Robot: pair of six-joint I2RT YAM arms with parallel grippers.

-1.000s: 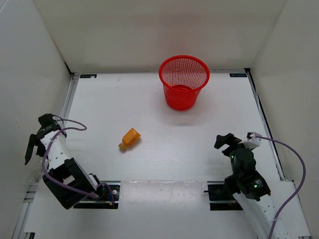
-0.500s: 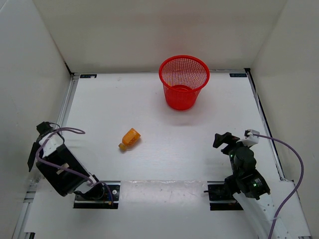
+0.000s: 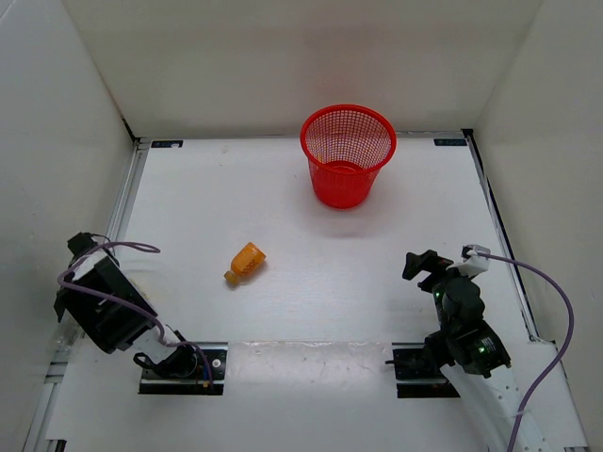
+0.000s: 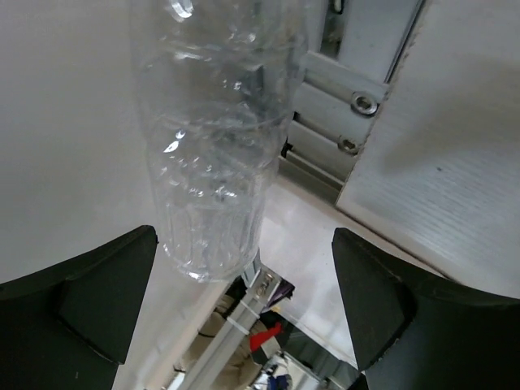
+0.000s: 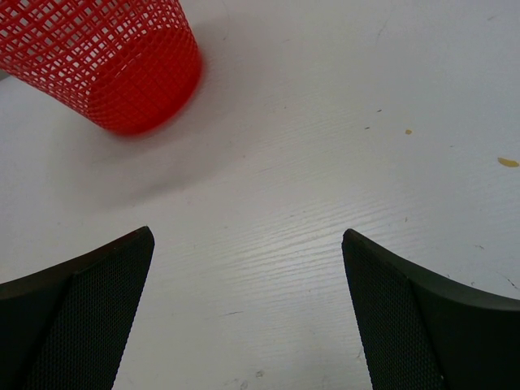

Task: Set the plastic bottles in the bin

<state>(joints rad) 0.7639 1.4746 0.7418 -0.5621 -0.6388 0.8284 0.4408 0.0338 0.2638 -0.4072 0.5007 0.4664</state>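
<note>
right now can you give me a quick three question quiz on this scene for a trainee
1. What sits between the open jaws of the left gripper in the left wrist view?
2. True or false: the right gripper is open and holds nothing.
3. The orange bottle is: A lying on the table, short of the red bin; B standing upright; C held by the right gripper.
Key: 1 the clear bottle, not gripped; 2 true; 3 A.
</note>
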